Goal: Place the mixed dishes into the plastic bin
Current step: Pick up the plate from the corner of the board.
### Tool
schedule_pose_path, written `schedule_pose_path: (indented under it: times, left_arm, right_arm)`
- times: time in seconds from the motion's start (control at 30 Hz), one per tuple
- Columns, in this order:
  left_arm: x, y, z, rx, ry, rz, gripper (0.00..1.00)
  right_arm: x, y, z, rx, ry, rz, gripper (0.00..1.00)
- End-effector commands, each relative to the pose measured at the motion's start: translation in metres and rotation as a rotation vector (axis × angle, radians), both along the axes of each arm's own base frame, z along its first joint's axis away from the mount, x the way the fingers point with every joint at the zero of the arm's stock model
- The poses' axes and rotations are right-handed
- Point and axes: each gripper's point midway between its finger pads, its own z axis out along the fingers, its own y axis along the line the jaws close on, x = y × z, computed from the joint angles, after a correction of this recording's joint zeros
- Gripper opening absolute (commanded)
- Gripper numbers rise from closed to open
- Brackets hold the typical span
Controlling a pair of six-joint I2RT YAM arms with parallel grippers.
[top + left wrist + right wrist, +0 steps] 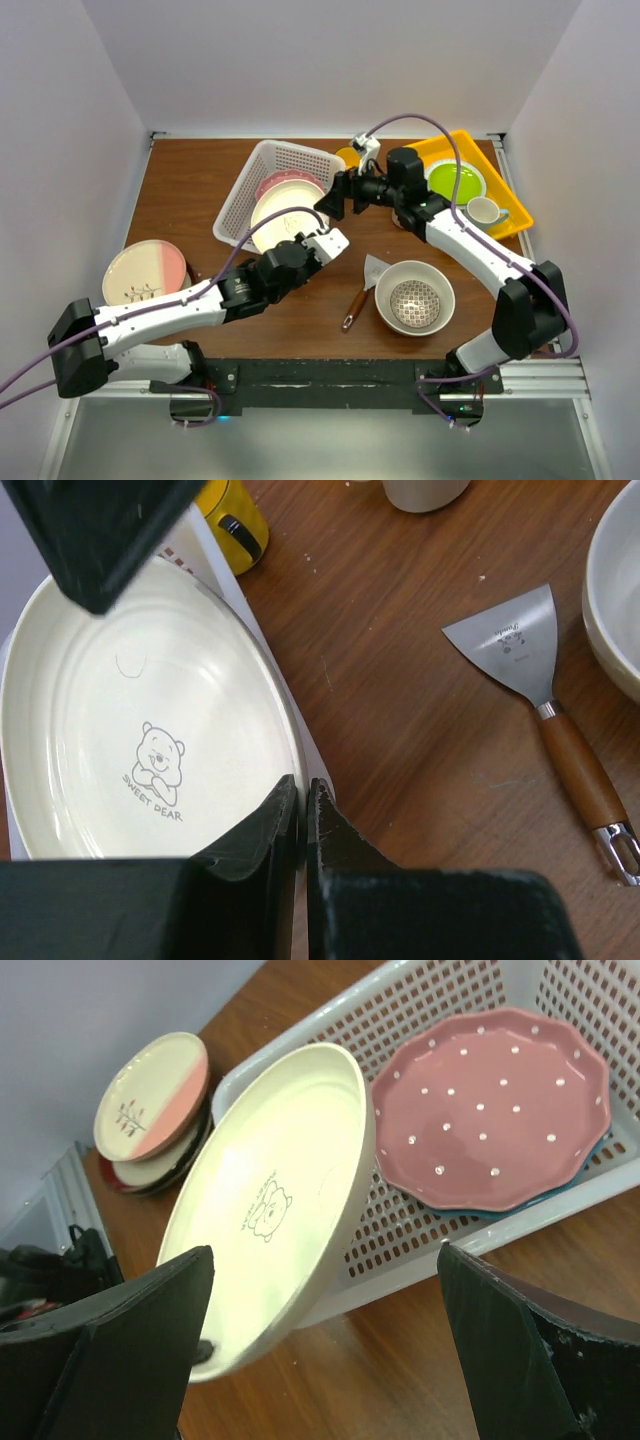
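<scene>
- left hand [303,810] pinching rim of cream bear plate [130,710], plate tilted over plastic bin [243,195] edge
- right hand [322,1260] spread wide
- pink dotted plate [490,1110] lying in bin

The bin [241,195] is white, its walls a lattice of small holes. The dotted plate [490,1110] is pink with white spots. The bear plate [130,730] is pale cream with a grey line-drawn bear and grey lettering (it reads SWEET DEAR). The split plate [145,272] is half cream, half pink, with a dark sprig on the cream half. The tray [478,152] is yellow. The green plate [455,182] is lime with a white rim. The bowl [392,285] is cream and its inside bottom [414,303] has a dark netted pattern. The spatula [510,645] has a silver blade and a brown wooden handle. The yellow mug [235,515] bears a black mark. The table [190,190] is brown wood.
</scene>
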Motion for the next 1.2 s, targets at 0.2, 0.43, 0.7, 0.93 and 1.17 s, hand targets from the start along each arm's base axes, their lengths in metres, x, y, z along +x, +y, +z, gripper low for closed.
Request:
schedule_pose_path:
  times: [0.2,0.43,0.7,0.93,1.17]
  left_arm:
    - [0.013,-0.016,0.05,-0.114,-0.113,0.026,0.0]
    - [0.016,-0.016,0.052,-0.129,-0.113,0.048,0.07]
    - [0.009,-0.009,0.075,-0.247,-0.086,0.076,0.73]
    - [0.004,0.016,0.094,-0.315,-0.063,0.092,0.96]
    - [0.032,0.081,0.093,-0.323,-0.039,0.23,0.99]
  right_arm:
    - [0.02,0.004,0.003,-0.053,-0.026,-0.151,0.64]
    - [0.018,0.005,0.008,-0.033,-0.026,-0.144,0.0]
    - [0.025,-0.002,0.011,0.002,-0.013,-0.17,0.0]
    - [0.034,-0.011,0.01,0.001,-0.012,-0.193,0.0]
    - [0.057,-0.007,-0.001,-0.029,0.01,-0.224,0.0]
